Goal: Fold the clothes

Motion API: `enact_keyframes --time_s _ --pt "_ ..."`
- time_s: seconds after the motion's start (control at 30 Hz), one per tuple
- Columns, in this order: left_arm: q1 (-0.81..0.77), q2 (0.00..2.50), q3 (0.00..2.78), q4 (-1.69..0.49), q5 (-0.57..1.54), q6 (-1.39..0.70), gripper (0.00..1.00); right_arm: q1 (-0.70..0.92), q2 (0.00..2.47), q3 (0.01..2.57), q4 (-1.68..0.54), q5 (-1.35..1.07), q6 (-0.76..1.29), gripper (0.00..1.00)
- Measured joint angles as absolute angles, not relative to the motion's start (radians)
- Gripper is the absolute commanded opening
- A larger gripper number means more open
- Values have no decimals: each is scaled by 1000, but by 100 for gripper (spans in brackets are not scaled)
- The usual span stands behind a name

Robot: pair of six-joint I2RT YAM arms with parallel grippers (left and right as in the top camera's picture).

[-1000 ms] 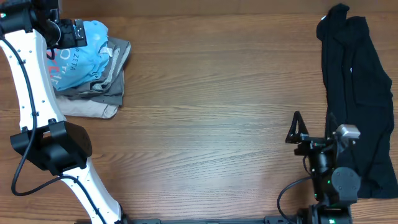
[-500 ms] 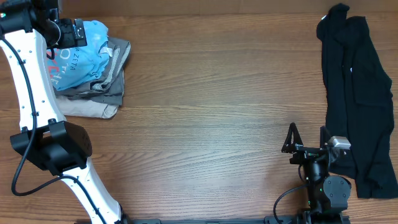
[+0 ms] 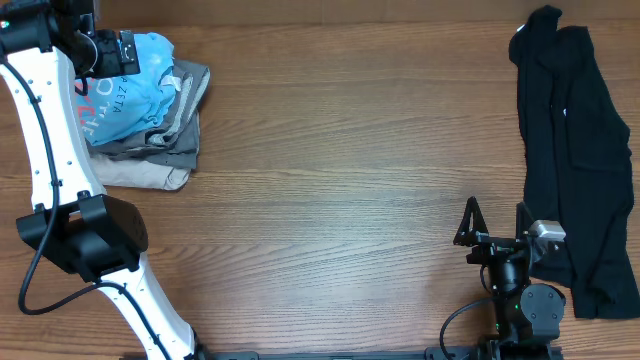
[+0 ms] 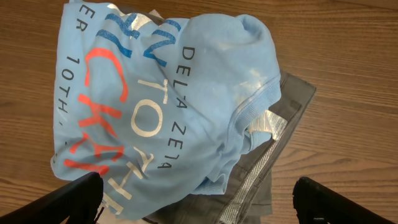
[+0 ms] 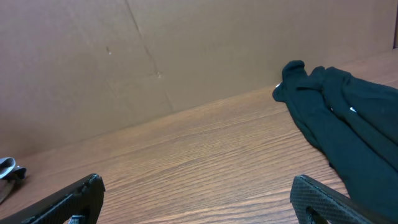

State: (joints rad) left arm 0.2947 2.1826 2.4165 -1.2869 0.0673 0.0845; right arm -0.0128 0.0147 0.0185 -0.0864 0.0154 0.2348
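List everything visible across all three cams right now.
light blue T-shirt: 1, sky blue with red and white lettering, crumpled on top of the pile at the table's far left
folded grey garment: 1, grey, under the T-shirt
folded beige garment: 1, beige, bottom of the pile
long black garment: 1, black, laid out along the right edge
table: 1, brown wood grain
cardboard wall: 1, brown, behind the table in the right wrist view
left arm: 1, white, reaching along the left side to the pile
left gripper: 1, black, open over the T-shirt
right arm: 1, black, near edge at right
right gripper: 1, black, open, empty
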Motion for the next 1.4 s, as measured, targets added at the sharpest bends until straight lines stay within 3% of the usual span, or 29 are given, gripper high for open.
enact_keyframes --time_s 0.53,0.63,0.73,0.9,1.07,1.2,1.4 --pt "287 2154 2409 -1287 67 84 100 -13 15 19 -87 15 235 100" --pt "257 2050 2369 -1287 65 84 100 -13 15 19 -87 15 235 100" --pt "157 1796 2281 -1272 66 84 100 -12 15 19 -88 15 234 100" --pt "0 1380 1923 -1272 75 84 100 -12 13 19 -88 15 235 100" --pt "4 1116 1496 -1165 75 84 100 -12 11 19 -88 15 235 100" --pt "29 905 1200 -962 84 84 100 -12 11 19 -89 15 234 100" --pt "35 420 696 -437 179 84 100 -12 11 19 -89 15 235 100"
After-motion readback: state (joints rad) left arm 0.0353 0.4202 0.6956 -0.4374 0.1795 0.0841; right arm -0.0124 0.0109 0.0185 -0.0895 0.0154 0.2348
